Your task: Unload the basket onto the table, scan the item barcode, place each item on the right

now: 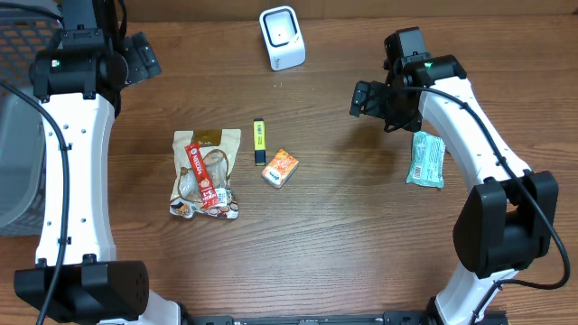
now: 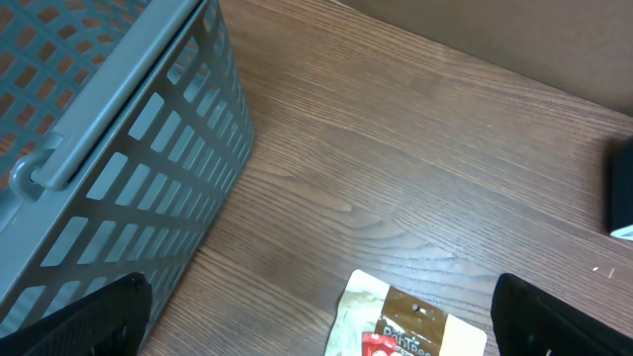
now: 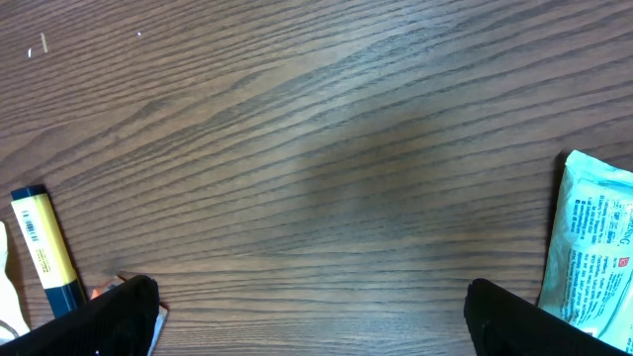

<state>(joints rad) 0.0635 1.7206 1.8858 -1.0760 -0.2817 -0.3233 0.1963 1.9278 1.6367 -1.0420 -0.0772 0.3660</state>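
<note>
A white barcode scanner (image 1: 283,37) stands at the back of the table. Four items lie on the wood: a beige and brown snack bag (image 1: 207,173) (image 2: 410,321), a yellow marker (image 1: 259,141) (image 3: 45,252), a small orange box (image 1: 281,168) and a teal wipes pack (image 1: 426,159) (image 3: 593,247). My left gripper (image 1: 140,56) (image 2: 321,331) hangs open at the back left, above bare wood just beyond the snack bag. My right gripper (image 1: 366,99) (image 3: 312,321) is open over bare table between the marker and the wipes pack. Neither holds anything.
A grey slatted basket (image 1: 18,135) (image 2: 109,148) stands along the left edge, close to the left arm. The items lie in a loose cluster at mid-table, with the wipes pack alone under the right arm.
</note>
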